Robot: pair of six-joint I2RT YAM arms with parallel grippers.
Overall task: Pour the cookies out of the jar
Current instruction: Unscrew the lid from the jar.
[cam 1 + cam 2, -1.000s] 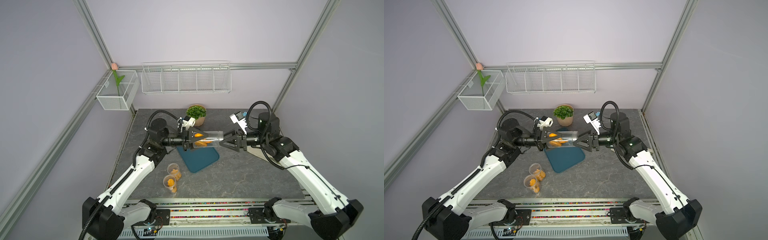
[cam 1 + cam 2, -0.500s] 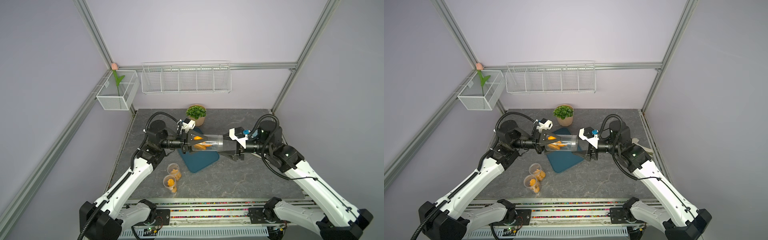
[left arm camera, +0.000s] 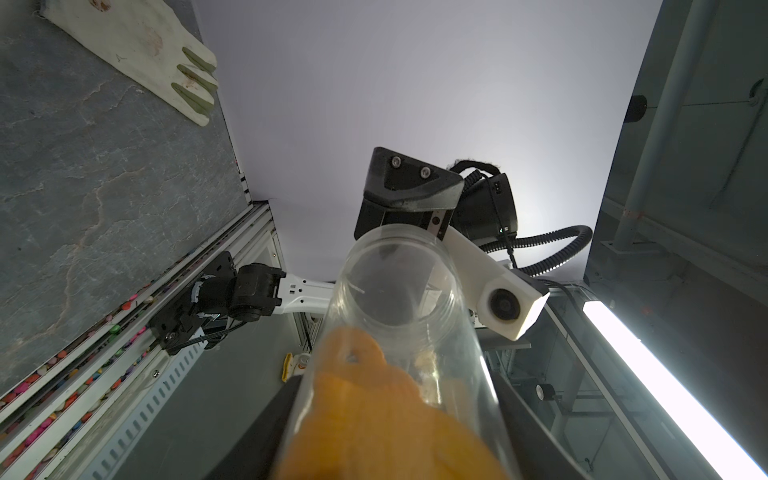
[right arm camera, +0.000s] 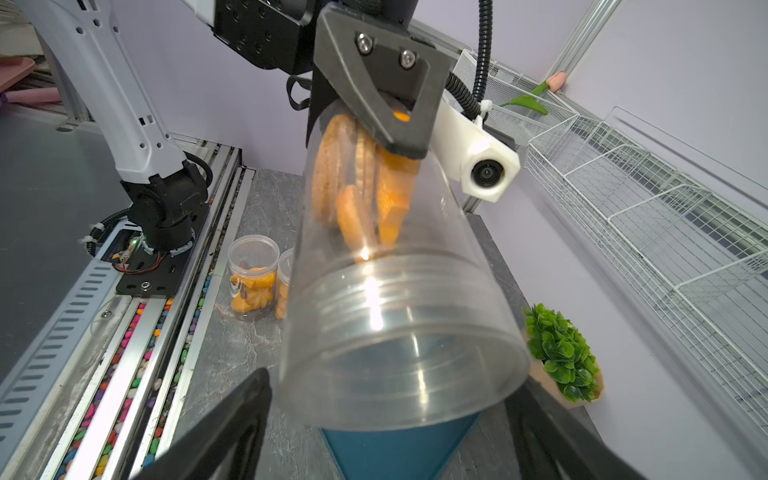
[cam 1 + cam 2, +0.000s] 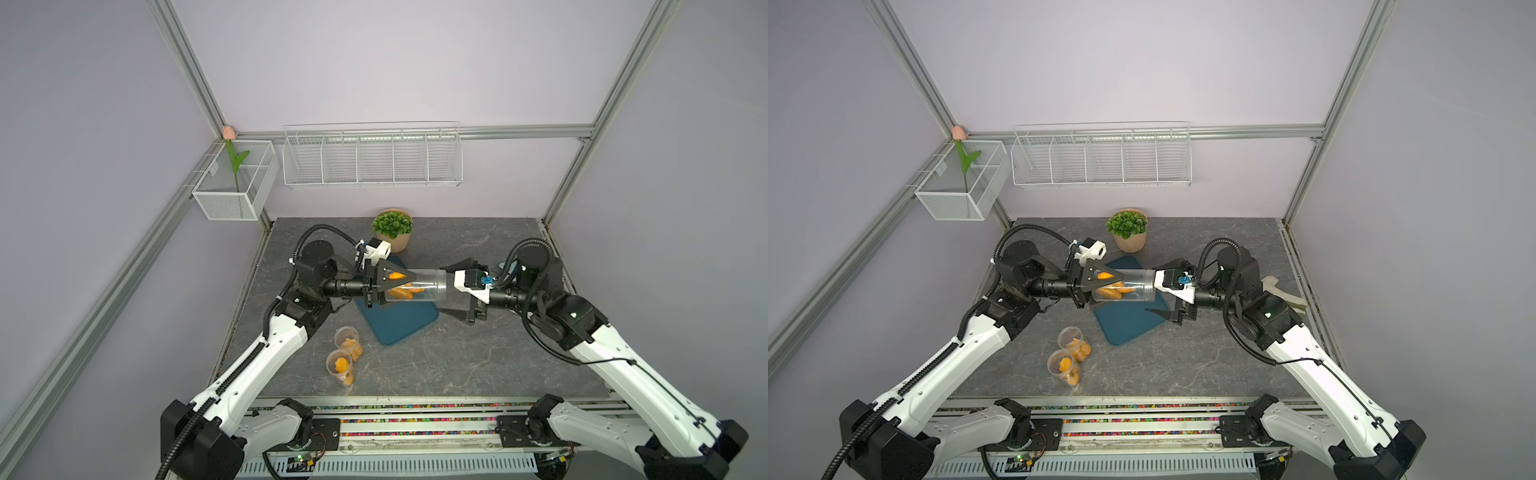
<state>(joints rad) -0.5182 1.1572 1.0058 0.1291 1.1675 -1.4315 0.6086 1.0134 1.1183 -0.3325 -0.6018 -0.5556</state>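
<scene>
While sideways, cookies (image 5: 405, 292) in jar (image 5: 432, 285)

One jar (image 5: 428, 284) is aloft and two more stand on the desk (image 5: 478, 357), three in all. Cookies (image 5: 401, 293): too bunched to count. One mat (image 5: 399, 326), one plant (image 5: 392, 224), two baskets (image 5: 372, 162), one tulip (image 5: 228, 132), one cloth (image 5: 1283, 293).

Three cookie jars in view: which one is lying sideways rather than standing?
The jar gripped by the left tool, held level above the blue mat. The two table jars stand upright, side by side.
</scene>
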